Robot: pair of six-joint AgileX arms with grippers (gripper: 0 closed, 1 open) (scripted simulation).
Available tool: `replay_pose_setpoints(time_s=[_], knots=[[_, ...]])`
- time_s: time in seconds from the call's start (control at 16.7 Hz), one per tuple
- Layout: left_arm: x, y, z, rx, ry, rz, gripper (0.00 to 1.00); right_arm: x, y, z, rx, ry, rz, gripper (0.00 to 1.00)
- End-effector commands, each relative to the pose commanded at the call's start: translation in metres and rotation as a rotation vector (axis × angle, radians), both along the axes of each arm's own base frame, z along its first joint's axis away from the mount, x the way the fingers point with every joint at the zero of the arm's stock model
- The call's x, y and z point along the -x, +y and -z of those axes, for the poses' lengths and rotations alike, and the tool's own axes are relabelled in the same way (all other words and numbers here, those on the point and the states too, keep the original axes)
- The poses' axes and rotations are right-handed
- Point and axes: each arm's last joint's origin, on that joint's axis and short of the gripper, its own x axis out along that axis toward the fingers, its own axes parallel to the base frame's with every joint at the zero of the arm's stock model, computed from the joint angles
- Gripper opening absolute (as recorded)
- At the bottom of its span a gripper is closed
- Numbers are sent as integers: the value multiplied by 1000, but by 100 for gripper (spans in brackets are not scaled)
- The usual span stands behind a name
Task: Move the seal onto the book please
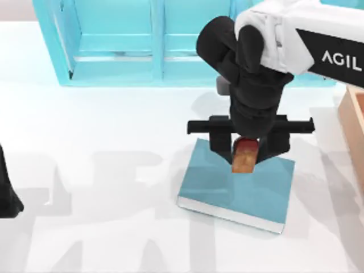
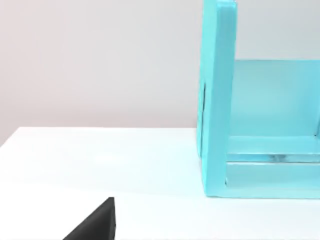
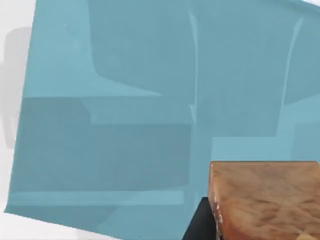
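My left arm (image 1: 7,193) is parked off at the left edge of the table, nothing to do here, and its fingers are only partly in sight so I can't tell how they stand. Behind everything sits the turquoise shelf unit (image 1: 114,42), well clear of the action.

Moving right, the book (image 1: 227,193) lies flat on the white table (image 1: 85,142), teal cover up, white page edges showing along its near side. My right gripper (image 1: 245,151) hangs over the book's far part with its jaws closed on the seal (image 1: 243,156), pinching the upper end near the dark red top, tan body pointing down. I can't tell if the base is touching the cover yet; the right wrist view shows the seal (image 3: 265,197) over the cover (image 3: 110,110).

Handling-wise, I'd guess it's a light, rigid little block, smooth-sided, so it could twist in the pinch. Flat opposite faces are where to hold it. The book looks stiff and steady enough as a landing pad. A wooden box (image 1: 354,131) sits at the right edge.
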Motion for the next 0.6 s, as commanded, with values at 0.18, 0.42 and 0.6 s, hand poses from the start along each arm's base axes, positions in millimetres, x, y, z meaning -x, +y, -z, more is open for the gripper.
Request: replay_pose_setpoints(time_s=[0.18,0.42,0.6], knots=[[0,0,0,0,0,0,100,0,0,0,0,0,0,0],[0,0,0,0,0,0,100,0,0,0,0,0,0,30],[0,0,0,0,0,0,100,0,0,0,0,0,0,53]])
